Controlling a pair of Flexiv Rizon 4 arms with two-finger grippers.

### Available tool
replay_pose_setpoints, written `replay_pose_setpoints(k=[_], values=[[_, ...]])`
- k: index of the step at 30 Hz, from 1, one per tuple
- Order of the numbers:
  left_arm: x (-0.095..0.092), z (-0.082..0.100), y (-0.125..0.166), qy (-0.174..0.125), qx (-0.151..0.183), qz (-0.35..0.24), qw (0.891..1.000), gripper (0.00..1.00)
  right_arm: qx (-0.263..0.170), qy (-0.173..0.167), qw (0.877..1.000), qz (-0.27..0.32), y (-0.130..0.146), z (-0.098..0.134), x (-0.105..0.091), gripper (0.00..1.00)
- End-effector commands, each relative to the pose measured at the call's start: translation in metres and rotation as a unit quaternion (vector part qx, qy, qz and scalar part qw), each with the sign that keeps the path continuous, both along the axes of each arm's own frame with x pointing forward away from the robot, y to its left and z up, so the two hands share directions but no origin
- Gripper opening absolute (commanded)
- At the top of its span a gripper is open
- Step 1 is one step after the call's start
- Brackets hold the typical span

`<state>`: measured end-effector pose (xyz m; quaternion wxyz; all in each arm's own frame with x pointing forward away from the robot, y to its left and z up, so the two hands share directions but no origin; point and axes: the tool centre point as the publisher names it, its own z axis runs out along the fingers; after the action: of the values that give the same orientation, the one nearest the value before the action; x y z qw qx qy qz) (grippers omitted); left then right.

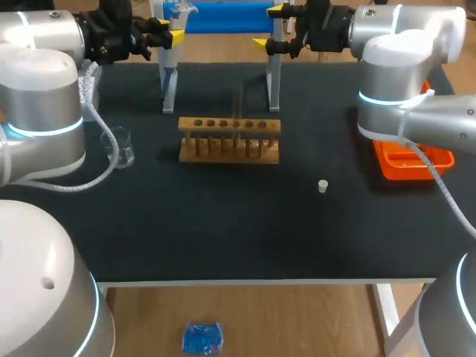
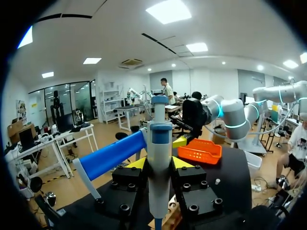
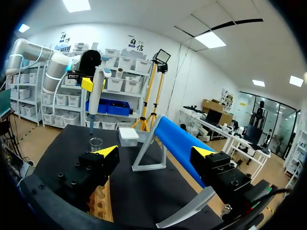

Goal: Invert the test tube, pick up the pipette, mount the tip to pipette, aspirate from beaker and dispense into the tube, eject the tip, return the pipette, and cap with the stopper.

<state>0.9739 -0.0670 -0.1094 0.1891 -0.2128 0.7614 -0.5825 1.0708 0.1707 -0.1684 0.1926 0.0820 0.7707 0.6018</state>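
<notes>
My left gripper (image 2: 159, 165) is shut on the white and blue pipette (image 2: 159, 158), held upright at the far left end of the blue stand bar (image 1: 223, 16). The right wrist view shows the same pipette (image 3: 96, 96) hanging above the glass beaker (image 3: 96, 143). My right gripper (image 3: 155, 152) stands open at the bar's (image 3: 180, 143) right end, nothing between its fingers. In the head view the left gripper (image 1: 172, 31) and right gripper (image 1: 269, 28) flank the stand. A test tube (image 1: 238, 110) stands upright in the wooden rack (image 1: 229, 140). The small white stopper (image 1: 323, 186) lies to the rack's front right.
The beaker (image 1: 123, 147) stands left of the rack. An orange tray (image 1: 413, 160) sits at the table's right edge, partly under my right arm. The stand's grey legs (image 1: 169, 85) rise behind the rack. A white box (image 3: 128, 136) sits near the stand.
</notes>
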Motion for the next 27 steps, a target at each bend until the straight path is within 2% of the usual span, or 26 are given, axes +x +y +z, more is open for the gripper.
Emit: replay_pose_setpoints(k=[1, 2, 6, 10, 12, 14, 18, 27], values=[[0.001, 0.002, 0.002, 0.005, 0.005, -0.005, 1.0, 0.0, 0.0, 0.0, 1.0, 0.0, -0.001, 0.0, 0.0, 1.0], [0.001, 0.002, 0.002, 0.005, 0.005, -0.005, 1.0, 0.0, 0.0, 0.0, 1.0, 0.0, -0.001, 0.0, 0.0, 1.0], [0.036, -0.004, 0.006, -0.002, 0.032, 0.017, 0.999, 0.0, 0.0, 0.0, 1.0, 0.0, -0.001, 0.0, 0.0, 1.0], [0.071, -0.009, 0.008, 0.001, 0.043, 0.041, 0.998, 0.0, 0.0, 0.0, 1.0, 0.0, -0.001, 0.0, 0.0, 1.0], [0.084, -0.009, 0.008, -0.003, 0.042, 0.044, 0.998, 0.0, 0.0, 0.0, 1.0, 0.0, -0.001, 0.0, 0.0, 1.0], [0.095, -0.012, 0.009, 0.006, 0.046, 0.059, 0.997, 0.0, 0.0, 0.0, 1.0, 0.0, -0.001, 0.0, 0.0, 1.0], [0.108, -0.016, 0.007, 0.017, 0.049, 0.076, 0.996, 0.0, 0.0, 0.0, 1.0, 0.0, -0.001, 0.0, 0.0, 1.0], [0.119, -0.033, 0.008, 0.042, 0.039, 0.134, 0.989, 0.0, 0.0, 0.0, 1.0, 0.0, -0.001, 0.0, 0.0, 1.0]])
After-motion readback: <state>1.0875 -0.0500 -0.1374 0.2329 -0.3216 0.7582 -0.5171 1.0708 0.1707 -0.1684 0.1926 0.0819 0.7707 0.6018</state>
